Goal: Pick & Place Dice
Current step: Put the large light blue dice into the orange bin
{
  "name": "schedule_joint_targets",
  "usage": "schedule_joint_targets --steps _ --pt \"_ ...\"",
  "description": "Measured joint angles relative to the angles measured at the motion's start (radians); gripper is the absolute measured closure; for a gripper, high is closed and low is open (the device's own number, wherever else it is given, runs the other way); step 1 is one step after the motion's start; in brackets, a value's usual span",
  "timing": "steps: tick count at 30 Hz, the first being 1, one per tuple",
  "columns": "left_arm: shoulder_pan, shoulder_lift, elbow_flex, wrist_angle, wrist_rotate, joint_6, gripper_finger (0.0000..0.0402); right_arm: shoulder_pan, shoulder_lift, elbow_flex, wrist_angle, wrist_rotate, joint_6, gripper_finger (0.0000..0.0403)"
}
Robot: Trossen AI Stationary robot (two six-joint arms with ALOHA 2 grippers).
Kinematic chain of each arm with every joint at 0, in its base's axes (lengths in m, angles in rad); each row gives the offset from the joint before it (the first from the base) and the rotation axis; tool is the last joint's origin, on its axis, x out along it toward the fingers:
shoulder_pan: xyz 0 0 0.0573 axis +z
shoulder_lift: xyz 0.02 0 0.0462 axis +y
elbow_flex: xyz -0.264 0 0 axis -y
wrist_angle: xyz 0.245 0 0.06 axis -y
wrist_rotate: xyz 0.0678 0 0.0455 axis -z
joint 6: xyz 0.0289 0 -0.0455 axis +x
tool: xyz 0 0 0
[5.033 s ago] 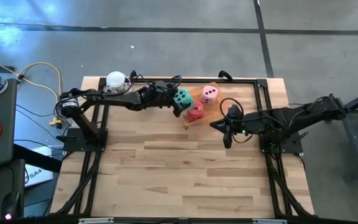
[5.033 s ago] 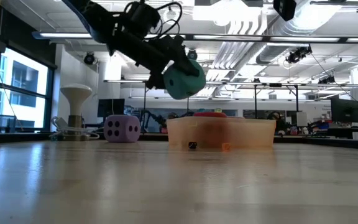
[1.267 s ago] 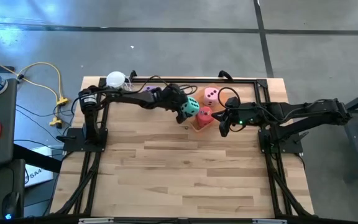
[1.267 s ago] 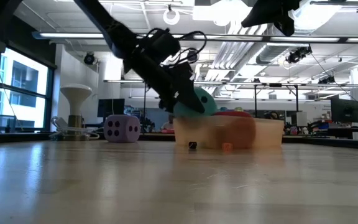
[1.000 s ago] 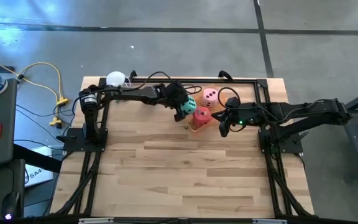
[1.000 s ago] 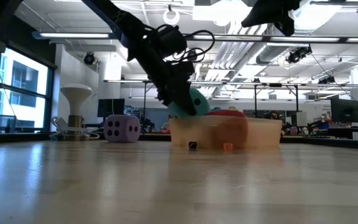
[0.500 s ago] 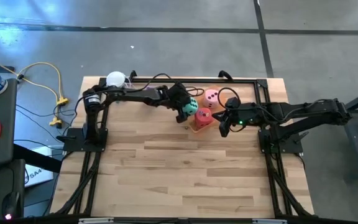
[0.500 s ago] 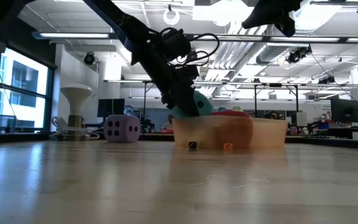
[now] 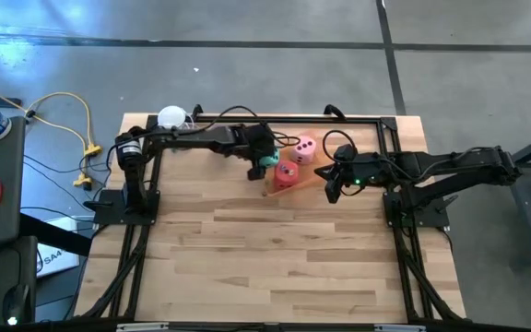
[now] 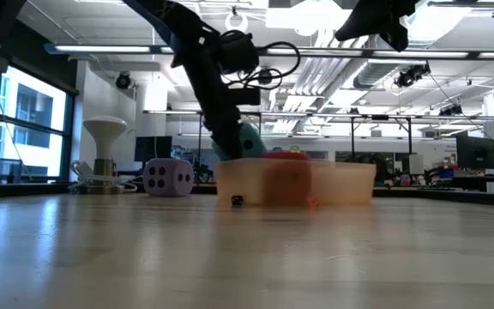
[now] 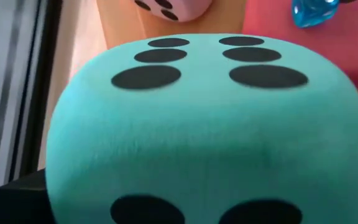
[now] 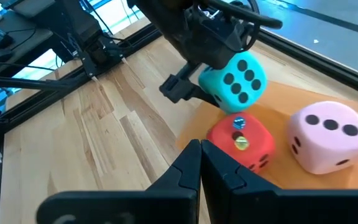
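Note:
My left gripper (image 9: 262,163) is open around the green-teal die (image 9: 268,159), which is at the left rim of the translucent orange tray (image 10: 341,184); this die (image 11: 204,124) fills the left wrist view. The red die (image 9: 287,173) and the pink die (image 9: 303,149) lie in the tray. On the table by the far left stands the purple die (image 10: 168,178). My right gripper (image 9: 332,189) hovers shut, right of the tray, touching nothing. My left gripper has the green-teal die between its two open fingers; one finger (image 12: 179,87) lies on the die's side (image 12: 205,79), the other is hidden behind the die. The fingers slant down from the table's left. The die is above the table; whether it touches the tray's rim, I cannot tell.
A white round-topped cup (image 9: 172,118) stands at the far left corner. Tiny blue and yellow pieces (image 12: 238,124) sit on the red die. A small dark piece (image 10: 237,201) lies on the table before the tray. The near half of the table is bare wood.
My left gripper has rolled, tipped steeper and come down with the green-teal die, and is now open around it. The tray, with the red and pink dice in it, has slid along the table toward the left.

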Motion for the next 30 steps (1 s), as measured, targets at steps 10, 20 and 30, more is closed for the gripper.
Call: schedule_joint_targets --steps 10,20,30 --pt "0.023 0.004 0.052 -0.093 0.012 -0.008 0.0002 0.000 0.000 0.000 0.001 0.008 -0.021 0.0400" --pt "-0.003 0.038 0.060 -0.155 0.041 -0.001 0.0002 0.000 0.000 0.000 0.004 0.008 -0.021 0.0400" --pt "-0.005 0.062 0.106 -0.183 0.041 0.005 0.0002 0.000 0.024 0.000 0.012 0.005 -0.026 0.0400"
